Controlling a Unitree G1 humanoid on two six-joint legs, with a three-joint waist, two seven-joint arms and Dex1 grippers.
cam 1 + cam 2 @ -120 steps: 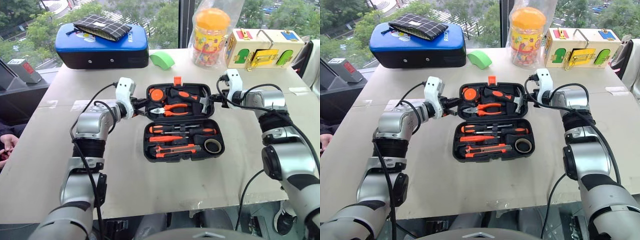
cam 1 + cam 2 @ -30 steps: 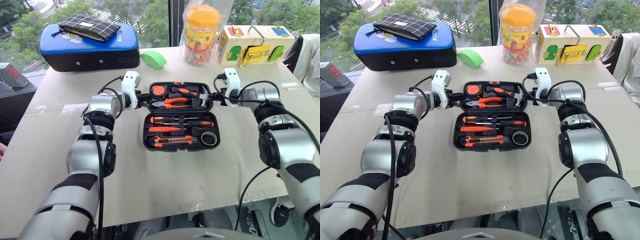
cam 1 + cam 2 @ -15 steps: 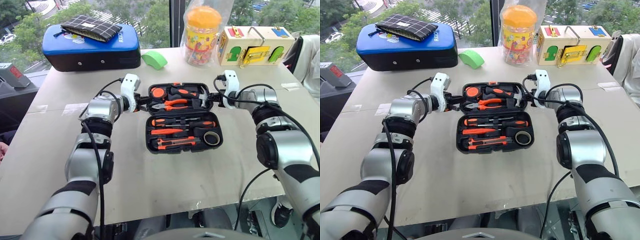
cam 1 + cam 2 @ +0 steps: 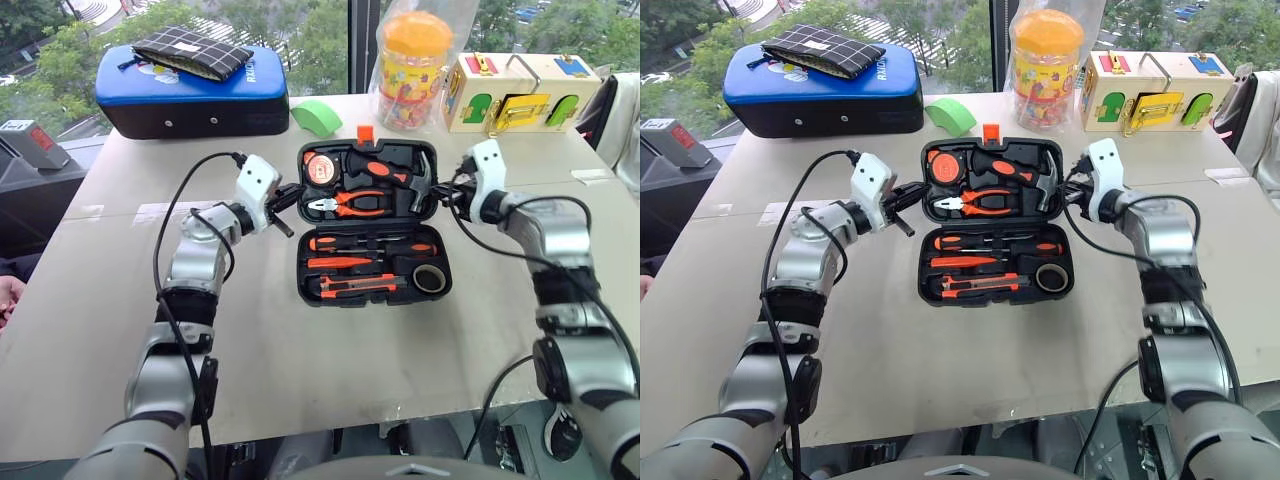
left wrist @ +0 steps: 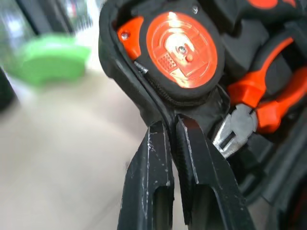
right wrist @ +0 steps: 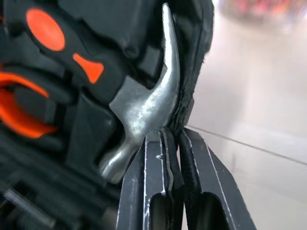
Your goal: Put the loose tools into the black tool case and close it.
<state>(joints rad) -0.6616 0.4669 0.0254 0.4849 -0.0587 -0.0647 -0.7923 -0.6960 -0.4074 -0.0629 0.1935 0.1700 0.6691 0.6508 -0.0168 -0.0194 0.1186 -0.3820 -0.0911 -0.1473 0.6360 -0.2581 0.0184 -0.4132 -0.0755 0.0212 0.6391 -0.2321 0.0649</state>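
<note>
You can see the black tool case [image 4: 372, 225] lying open in the middle of the table [image 4: 300, 350]. The near half lies flat. In it you can count two black-and-orange screwdrivers [image 4: 375, 246], one thin orange screwdriver [image 4: 335, 263], one utility knife [image 4: 358, 285] and one dark tape roll [image 4: 430, 279]. Each one sits in its own shaped slot.

The far half is the lid, and it is tipped up off the table. It holds one round orange tape measure [image 4: 318, 168], one pair of pliers [image 4: 350, 204] and one hammer [image 4: 410, 180]. A small orange latch [image 4: 364, 133] sticks up from the lid's far edge.

Your left gripper [image 5: 171, 132] is pinched shut on the lid's left rim, right by the tape measure. Your right gripper [image 6: 173, 136] is pinched shut on the lid's right rim, right next to the hammer's shiny head.

Farther back, you can see one green thing [image 4: 320, 117] just behind the case. At the far edge stand one big blue case [image 4: 190, 90] with a checked pouch [image 4: 193, 52] on top, one clear jar [image 4: 415, 70] with an orange lid, full of bright bits, and one yellow wooden box [image 4: 520, 90] with latches.
</note>
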